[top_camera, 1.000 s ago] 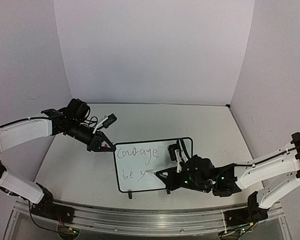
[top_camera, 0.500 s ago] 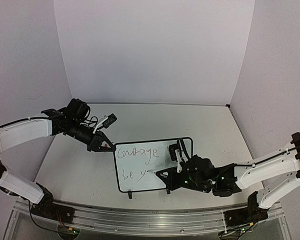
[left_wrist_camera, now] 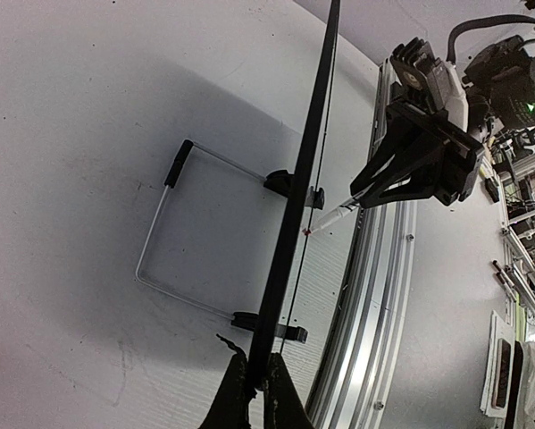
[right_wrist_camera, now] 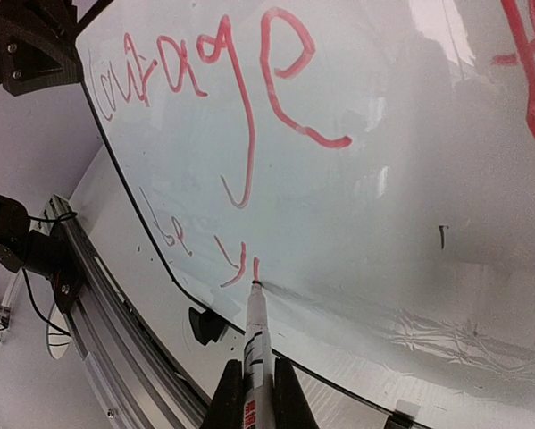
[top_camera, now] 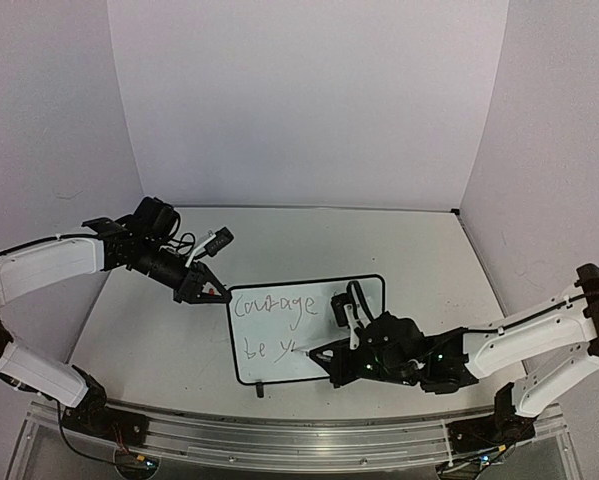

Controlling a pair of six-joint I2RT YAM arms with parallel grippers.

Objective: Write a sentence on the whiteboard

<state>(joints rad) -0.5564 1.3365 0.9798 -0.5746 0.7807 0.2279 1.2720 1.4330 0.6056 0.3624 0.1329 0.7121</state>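
Observation:
The whiteboard (top_camera: 271, 328) stands tilted on the table, with its glossy face (right_wrist_camera: 383, 161) filling the right wrist view. My left gripper (top_camera: 201, 287) is shut on its upper left edge, a black strip (left_wrist_camera: 307, 152) between the fingers (left_wrist_camera: 256, 375). My right gripper (top_camera: 326, 353) is shut on a white marker (right_wrist_camera: 254, 331). The marker's tip touches the board just right of the "y". The sentence reads "Courage" (top_camera: 274, 305) over "be y" (top_camera: 262, 350), and its lettering (right_wrist_camera: 240, 80) looks red in the right wrist view. The right gripper (left_wrist_camera: 374, 192) also shows beyond the board in the left wrist view.
A wire stand (left_wrist_camera: 160, 232) props the board from behind, and black clips (top_camera: 260, 390) stick out at its lower edge. An aluminium rail (top_camera: 279, 440) runs along the near table edge. White walls enclose the table. More red strokes (right_wrist_camera: 526, 63) mark the board's right part.
The right gripper has shifted slightly, and the marker has drawn a short new stroke right of the "y". The left arm and board have not moved.

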